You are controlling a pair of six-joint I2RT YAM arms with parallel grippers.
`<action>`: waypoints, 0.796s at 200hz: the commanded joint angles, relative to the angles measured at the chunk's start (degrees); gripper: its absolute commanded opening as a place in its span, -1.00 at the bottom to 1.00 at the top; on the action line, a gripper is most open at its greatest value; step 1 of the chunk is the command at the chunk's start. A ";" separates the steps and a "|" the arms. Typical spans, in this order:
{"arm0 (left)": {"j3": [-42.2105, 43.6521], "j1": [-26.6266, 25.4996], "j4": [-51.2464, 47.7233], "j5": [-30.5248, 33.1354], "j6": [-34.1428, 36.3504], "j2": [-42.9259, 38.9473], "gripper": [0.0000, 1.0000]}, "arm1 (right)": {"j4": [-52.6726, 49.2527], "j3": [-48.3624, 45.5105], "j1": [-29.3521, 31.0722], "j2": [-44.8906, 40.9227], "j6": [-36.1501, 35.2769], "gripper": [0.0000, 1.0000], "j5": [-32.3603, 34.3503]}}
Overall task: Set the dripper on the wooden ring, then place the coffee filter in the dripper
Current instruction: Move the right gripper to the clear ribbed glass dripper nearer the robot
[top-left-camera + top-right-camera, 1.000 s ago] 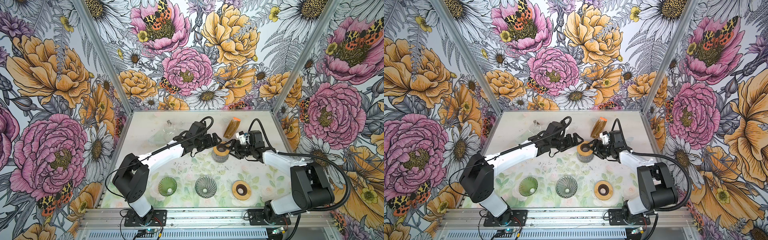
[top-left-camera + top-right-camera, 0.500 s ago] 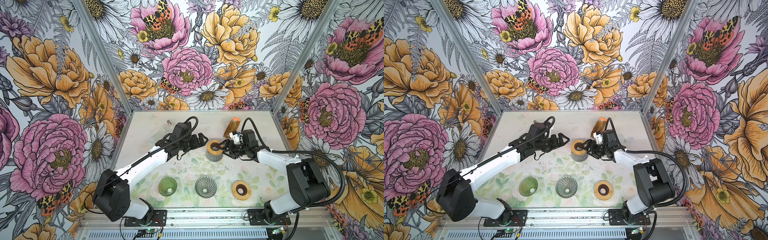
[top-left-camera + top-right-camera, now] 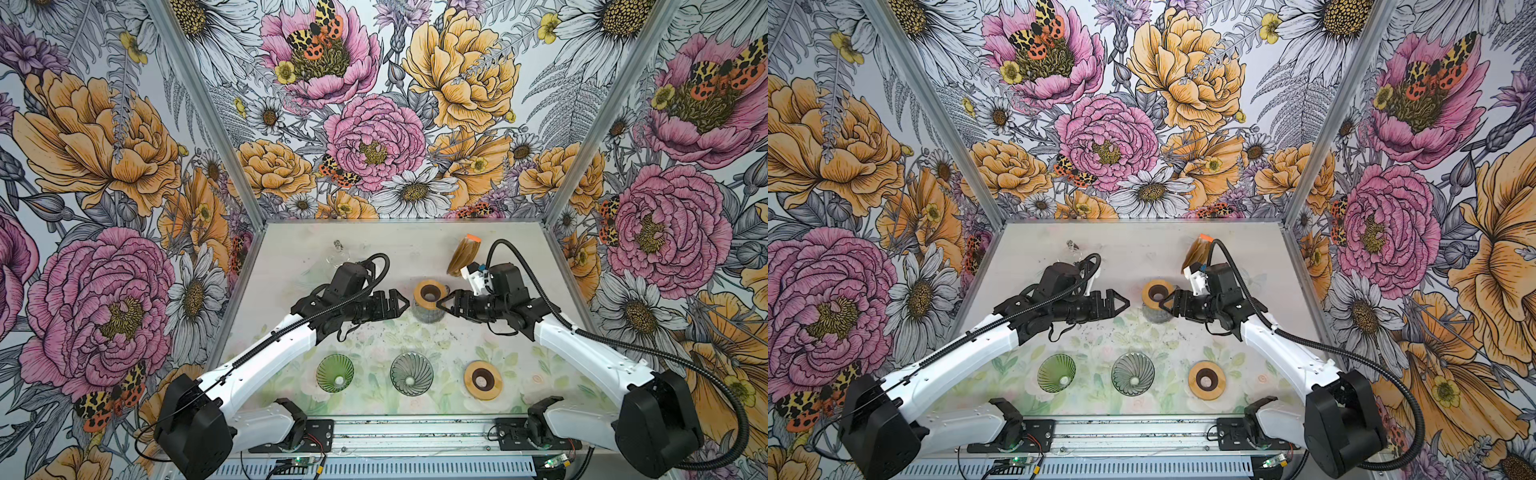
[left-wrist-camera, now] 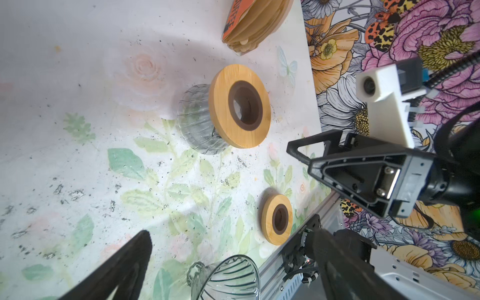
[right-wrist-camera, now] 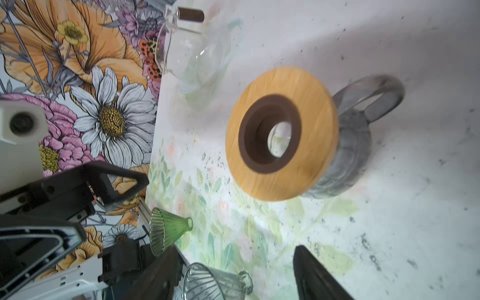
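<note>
Left gripper (image 3: 401,300), jaws spread, has backed away from the grey cup (image 3: 430,302); right gripper (image 3: 446,300), also spread and empty, sits just beside it. Coffee filters (image 3: 462,259) stand behind the cup, untouched.

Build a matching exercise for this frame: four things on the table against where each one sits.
Things:
1. green dripper
2. grey dripper
3. filter pack
4. grey cup

Places:
a. back right
b. front left
c. front middle
d. centre, under a wooden ring

Pairs: 1-b, 2-c, 3-a, 4-d
</note>
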State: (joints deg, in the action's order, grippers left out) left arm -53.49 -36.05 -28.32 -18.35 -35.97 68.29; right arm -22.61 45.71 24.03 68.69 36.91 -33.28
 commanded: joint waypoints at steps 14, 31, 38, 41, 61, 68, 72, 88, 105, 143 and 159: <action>-0.92 -0.16 -1.55 -4.42 8.08 -3.07 0.97 | -10.23 1.99 6.59 -3.80 -6.27 0.38 4.13; -2.13 0.17 -3.99 -5.01 10.15 -4.56 0.97 | -12.19 2.09 9.82 -4.90 -6.69 0.35 4.38; -2.76 0.29 -5.04 -5.67 11.16 -5.11 0.98 | -13.01 2.18 11.18 -5.12 -6.91 0.34 4.61; -3.02 0.43 -5.63 -5.84 11.71 -5.37 0.98 | -13.37 2.25 11.88 -5.14 -6.90 0.33 4.90; -4.60 1.21 -9.21 -7.27 15.13 -7.11 0.98 | -15.21 2.60 15.36 -4.87 -7.20 0.29 6.91; -5.03 1.56 -10.28 -7.79 16.28 -7.76 0.98 | -15.40 2.54 16.26 -4.64 -7.07 0.27 7.41; -5.23 1.75 -10.90 -8.05 16.89 -8.16 0.98 | -15.44 2.54 16.68 -4.42 -6.96 0.25 7.75; -5.93 2.29 -12.96 -8.03 18.70 -9.80 0.98 | -15.46 2.60 18.79 -3.38 -6.46 0.22 8.89; -6.61 2.85 -15.03 -7.82 20.66 -11.29 0.98 | -15.52 3.14 20.98 -1.92 -6.08 0.20 10.70; -6.48 3.87 -18.81 -10.33 24.03 -13.74 0.98 | -15.31 3.67 24.45 1.23 -4.59 0.16 15.52; -5.57 3.87 -19.05 -12.17 24.88 -14.72 0.98 | -15.27 3.94 25.00 2.19 -3.96 0.13 16.75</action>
State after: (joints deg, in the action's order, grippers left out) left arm -59.24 -32.71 -44.71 -26.59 -14.76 55.29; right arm -37.60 47.35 48.10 69.71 31.70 -20.91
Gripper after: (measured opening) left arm 0.988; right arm 0.574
